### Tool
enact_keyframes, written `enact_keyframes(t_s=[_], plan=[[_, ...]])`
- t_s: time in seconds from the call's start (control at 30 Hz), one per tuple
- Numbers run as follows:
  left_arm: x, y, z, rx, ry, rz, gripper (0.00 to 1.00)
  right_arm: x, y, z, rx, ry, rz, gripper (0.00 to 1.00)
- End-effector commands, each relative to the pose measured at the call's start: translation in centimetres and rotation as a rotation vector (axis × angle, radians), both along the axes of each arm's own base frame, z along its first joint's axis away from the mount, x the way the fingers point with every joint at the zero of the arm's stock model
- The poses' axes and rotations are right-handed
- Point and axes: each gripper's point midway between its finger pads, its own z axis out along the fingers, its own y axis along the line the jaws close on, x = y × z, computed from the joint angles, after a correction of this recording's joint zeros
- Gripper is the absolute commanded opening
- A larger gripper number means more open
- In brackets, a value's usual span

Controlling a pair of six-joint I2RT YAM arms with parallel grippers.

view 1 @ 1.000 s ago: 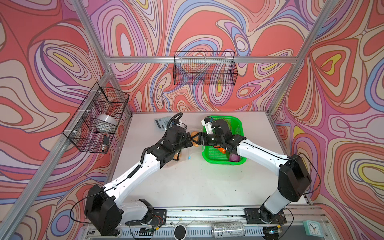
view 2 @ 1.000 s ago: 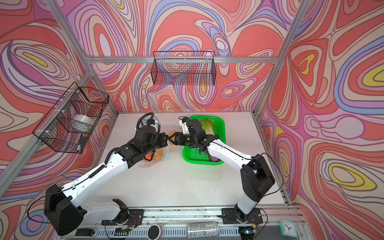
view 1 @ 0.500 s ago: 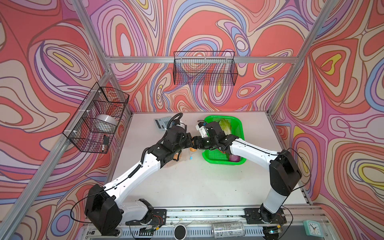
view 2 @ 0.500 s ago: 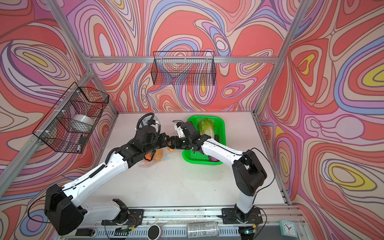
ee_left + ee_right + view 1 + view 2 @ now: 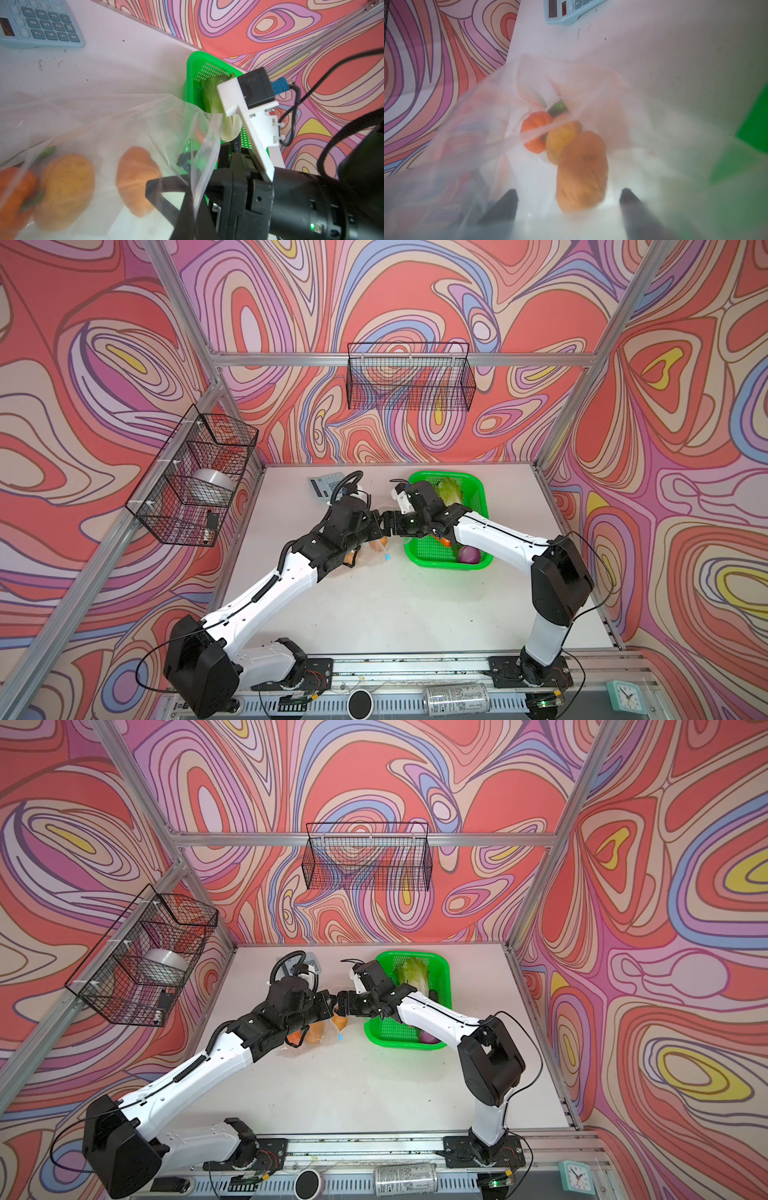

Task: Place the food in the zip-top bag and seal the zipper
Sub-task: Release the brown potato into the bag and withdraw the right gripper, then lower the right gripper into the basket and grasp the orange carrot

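The clear zip-top bag (image 5: pixel 371 552) (image 5: pixel 124 116) lies left of the green basket, and my left gripper (image 5: pixel 375 517) (image 5: pixel 194 207) is shut on its raised mouth edge. My right gripper (image 5: pixel 387 526) (image 5: pixel 569 193) stands open inside the bag's mouth. In the bag lie an orange pumpkin (image 5: pixel 534 133), a tan potato (image 5: pixel 562 139), a dark green piece (image 5: pixel 558 108) and a second, blurred potato (image 5: pixel 581 172) free between the open fingers. The zipper's blue slider (image 5: pixel 387 556) sits at the bag's near edge. Cabbage (image 5: pixel 449 489), carrot (image 5: pixel 444 541) and purple onion (image 5: pixel 469 553) stay in the basket.
The green perforated basket (image 5: pixel 451 567) (image 5: pixel 399 1045) stands right of the bag, under my right forearm. A blue calculator (image 5: pixel 39 22) (image 5: pixel 326 487) lies at the back of the table. Wire baskets hang on the left wall (image 5: pixel 195 477) and back wall (image 5: pixel 409 377).
My right gripper moved down a little at the bag's mouth and opened, letting go of a potato inside the bag. The left gripper kept its hold on the bag's edge.
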Motion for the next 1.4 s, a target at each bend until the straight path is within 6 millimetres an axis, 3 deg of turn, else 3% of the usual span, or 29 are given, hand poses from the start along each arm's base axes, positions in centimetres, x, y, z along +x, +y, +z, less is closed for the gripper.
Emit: enact_keyframes(t_s=[0.0,0.13,0.17,0.27,0.37,0.47,0.63,0.83,1.07,1.37], plan=[[0.0,0.3,1.0,-0.012,-0.022,0.020,0.00,0.0,0.1,1.4,-0.010,-0.046,0.009,0.84],[0.1,0.8,1.2,0.008,-0.036,0.036,0.00,0.0,-0.7,2.4,-0.047,-0.077,0.009,0.85],[0.1,0.9,1.3,0.015,-0.041,0.038,0.00,-0.1,-1.1,4.1,-0.041,-0.109,0.011,0.85],[0.3,1.2,1.7,0.039,-0.057,0.043,0.00,0.0,-2.5,5.6,-0.069,-0.143,0.003,0.84],[0.2,1.7,1.6,0.070,-0.053,0.049,0.00,0.6,-4.9,7.0,-0.086,-0.170,-0.021,0.83],[0.1,1.9,1.7,0.067,-0.057,0.053,0.00,1.4,-8.6,7.0,-0.128,-0.165,-0.050,0.82],[0.1,2.2,1.4,0.067,-0.058,0.060,0.00,1.9,-14.1,4.5,-0.352,-0.163,-0.035,0.82],[0.5,1.8,0.7,0.074,-0.042,0.053,0.00,1.9,-17.5,1.4,-0.573,-0.126,0.020,0.82],[0.7,1.4,0.6,0.069,-0.028,0.038,0.00,3.2,-17.4,-3.6,-0.658,-0.078,0.106,0.80],[0.6,1.7,0.5,0.068,-0.019,0.054,0.00,5.2,-17.0,-7.9,-0.752,-0.037,0.232,0.77]])
